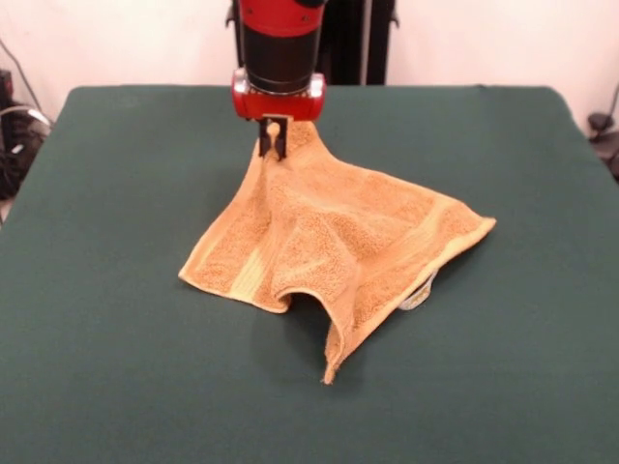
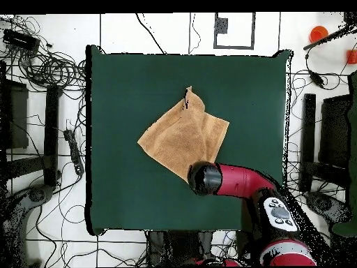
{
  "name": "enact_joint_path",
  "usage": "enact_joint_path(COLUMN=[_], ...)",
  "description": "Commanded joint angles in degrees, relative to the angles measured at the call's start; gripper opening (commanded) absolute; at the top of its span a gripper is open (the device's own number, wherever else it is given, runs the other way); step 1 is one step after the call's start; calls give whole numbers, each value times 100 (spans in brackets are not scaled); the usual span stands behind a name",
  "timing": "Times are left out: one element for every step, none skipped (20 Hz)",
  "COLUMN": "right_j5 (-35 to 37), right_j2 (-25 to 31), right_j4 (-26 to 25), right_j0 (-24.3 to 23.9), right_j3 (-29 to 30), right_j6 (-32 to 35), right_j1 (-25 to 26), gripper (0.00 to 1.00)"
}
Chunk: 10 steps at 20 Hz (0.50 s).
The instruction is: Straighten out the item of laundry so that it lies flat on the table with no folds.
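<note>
The pincer (image 1: pixel 274 141) was clamped on one corner of the towel (image 1: pixel 338 246), lifting it off the table (image 1: pixel 116 367); folds remained, flattening seemingly unfinished.

In the overhead view the red and black arm (image 2: pixel 233 180) covers one corner of the golden-orange terry-cloth towel (image 2: pixel 185 136). In the front view the small white tag (image 1: pixel 418 293) peeks out, mostly hidden beneath the towel's edge.
</note>
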Motion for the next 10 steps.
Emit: enact_joint_path(right_j5=[-113,-99,-94,-89,-87,-84,-69,-70,-71,-97], right_j2=[62,69,70,70,56,43,15,-3,-22,-17], right_j4=[-218,-226,-243,-261,-272,-283,-291,-283,-275,-256], right_j0=[-85,-89,-102,-115,-84,-52,-32,-11,10,12], right_j3=[18,7,-5,-17,-25,-33,-48,-56,-65,-63], right_j6=[479,481,477,473,498,523,541,573,605,633], right_j1=[253,255,260,266,272,277,280,287,293,316], gripper=[0,0,0,0,0,0,0,0,0,0])
